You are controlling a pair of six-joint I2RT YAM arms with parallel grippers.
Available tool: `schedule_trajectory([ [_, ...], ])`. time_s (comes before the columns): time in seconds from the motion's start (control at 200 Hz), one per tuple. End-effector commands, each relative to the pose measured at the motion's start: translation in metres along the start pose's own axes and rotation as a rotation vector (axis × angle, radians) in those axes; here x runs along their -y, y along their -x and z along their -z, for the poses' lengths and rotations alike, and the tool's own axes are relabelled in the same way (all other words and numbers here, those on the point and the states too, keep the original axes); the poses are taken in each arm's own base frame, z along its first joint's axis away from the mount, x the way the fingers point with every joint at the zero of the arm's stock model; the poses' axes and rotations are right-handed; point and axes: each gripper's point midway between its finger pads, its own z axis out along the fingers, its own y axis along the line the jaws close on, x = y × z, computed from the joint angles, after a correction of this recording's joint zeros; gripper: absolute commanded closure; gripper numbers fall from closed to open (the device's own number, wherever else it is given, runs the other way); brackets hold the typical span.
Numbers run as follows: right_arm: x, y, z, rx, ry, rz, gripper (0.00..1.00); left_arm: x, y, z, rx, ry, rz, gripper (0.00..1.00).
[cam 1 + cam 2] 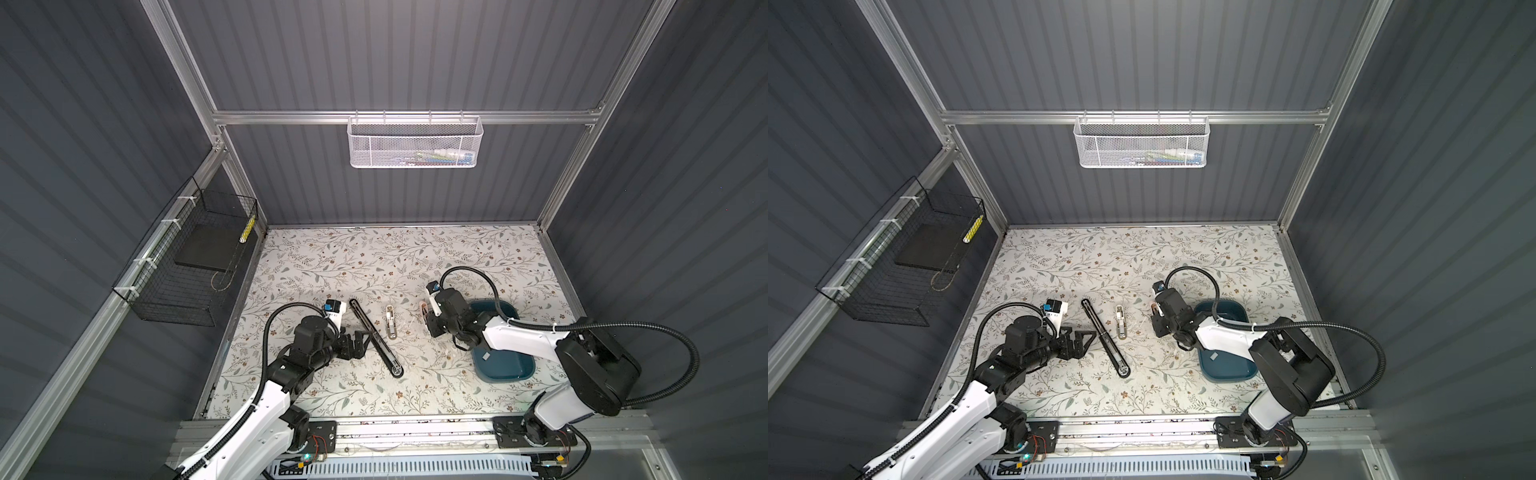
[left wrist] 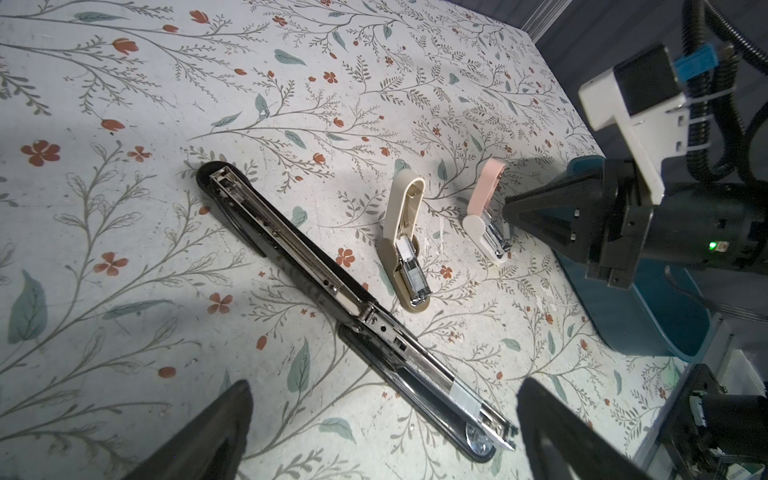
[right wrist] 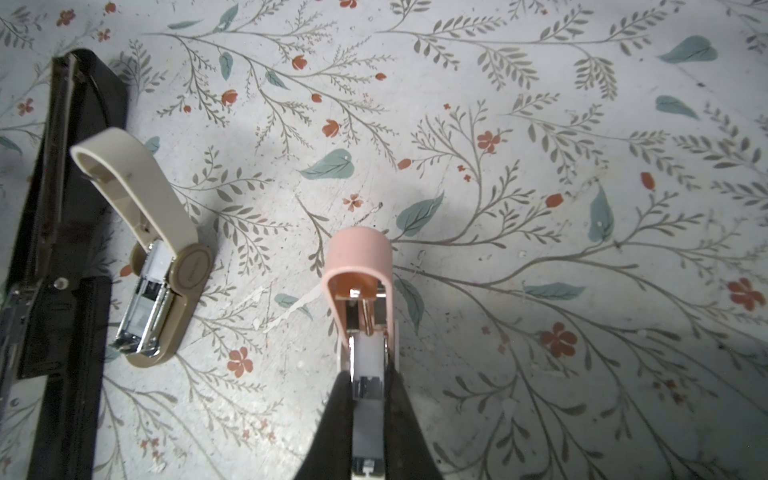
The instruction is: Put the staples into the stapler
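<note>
Left of blue tray [image 1: 511,362], which holds one grey strip of staples [image 1: 485,354]: pink stapler [image 3: 359,253], lid up, right gripper [image 3: 368,376] pinched on a staple strip over its metal rail; further left, beige stapler [image 2: 401,216], then black stapler [image 2: 291,249] opened flat, left gripper [image 2: 386,384] spread wide about it.

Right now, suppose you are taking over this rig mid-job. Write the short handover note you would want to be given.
The left gripper is open and empty, beside the black stapler, which lies unfolded flat.
The right gripper is shut on a staple strip at the pink stapler's metal magazine, lid raised.
The beige stapler stands open between those two, free.
One grey staple strip lies in the teal tray under the right arm.
Done: all three staplers are open.
Left: I cannot tell if any is loaded. Seat the strip, then close the lids.
</note>
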Motion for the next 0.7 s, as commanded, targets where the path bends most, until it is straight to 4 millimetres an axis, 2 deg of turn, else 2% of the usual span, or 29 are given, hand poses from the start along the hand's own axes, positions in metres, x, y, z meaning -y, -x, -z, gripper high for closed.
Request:
schedule_trajectory([
  [0.0, -0.0023, -0.0063, -0.0053, -0.019, 0.003, 0.023, 0.92, 0.0017, 0.0001, -0.0001, 0.004, -0.014, -0.021, 0.01],
  [0.33, -0.0005, -0.0084, -0.0058, -0.024, -0.011, 0.023, 0.92, 0.0025, -0.0002, -0.0001, 0.002, -0.019, -0.021, 0.01],
  [0.695, -0.0004, 0.0005, 0.0017, 0.007, -0.026, 0.023, 0.93, 0.0029, 0.0001, -0.0001, 0.004, -0.021, -0.021, 0.01],
])
